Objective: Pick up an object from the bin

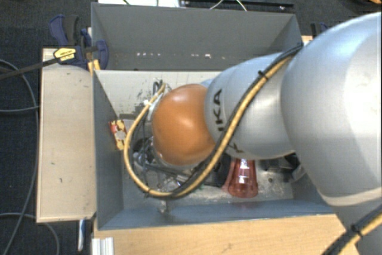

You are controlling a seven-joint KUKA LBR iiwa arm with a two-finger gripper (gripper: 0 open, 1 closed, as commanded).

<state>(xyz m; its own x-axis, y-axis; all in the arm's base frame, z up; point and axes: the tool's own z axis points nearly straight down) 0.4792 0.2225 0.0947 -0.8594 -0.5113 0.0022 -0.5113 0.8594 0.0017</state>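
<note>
Gripper [154, 165], grip state not discernible under orange cover [179, 122], is hanging low in bin [191, 39], lower centre of frame; looping cable [127, 143] may be snagging clutter, toppling pink flask [242, 179].

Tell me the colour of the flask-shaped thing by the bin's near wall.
The see-through flask-shaped thing is pinkish red; camera view shows it.

Bulky silver-grey arm [322, 92], smooth rounded links, black "KA" lettering [216, 106] on the forward link, glossy orange dome cover [179, 125] at the wrist, yellow-and-black braided cable [242, 113] along the arm, looping under the dome
</note>
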